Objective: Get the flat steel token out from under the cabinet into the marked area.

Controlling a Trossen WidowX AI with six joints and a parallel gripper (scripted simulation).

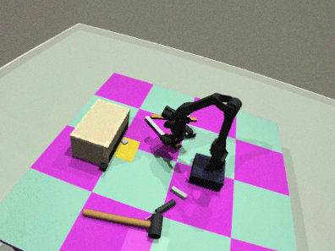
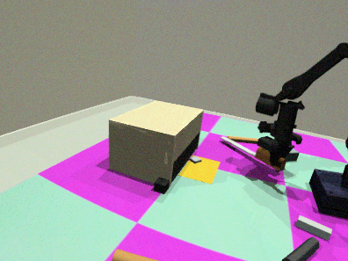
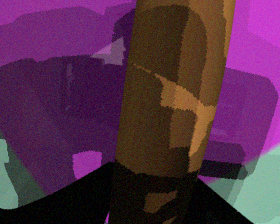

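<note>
A small grey steel token (image 1: 124,141) (image 2: 195,159) lies on the cabinet-side edge part of the yellow marked area (image 1: 127,152) (image 2: 202,173), close to the front of the beige cabinet (image 1: 101,123) (image 2: 142,146). Whether it is wholly inside the area is too small to tell. My gripper (image 1: 175,144) (image 2: 274,159) (image 3: 150,177) is shut on the brown handle of a tool, to the right of the area. The tool's long pale blade (image 1: 155,128) (image 2: 239,148) slants up toward the cabinet side, above the table. The handle fills the middle of the wrist view.
A mallet (image 1: 114,217) (image 2: 132,256) lies at the front. Near it lie a dark-handled tool (image 1: 165,206) (image 2: 301,250) and a pale block (image 1: 178,192) (image 2: 314,228). An orange-brown stick (image 1: 157,117) (image 2: 241,140) lies behind my gripper.
</note>
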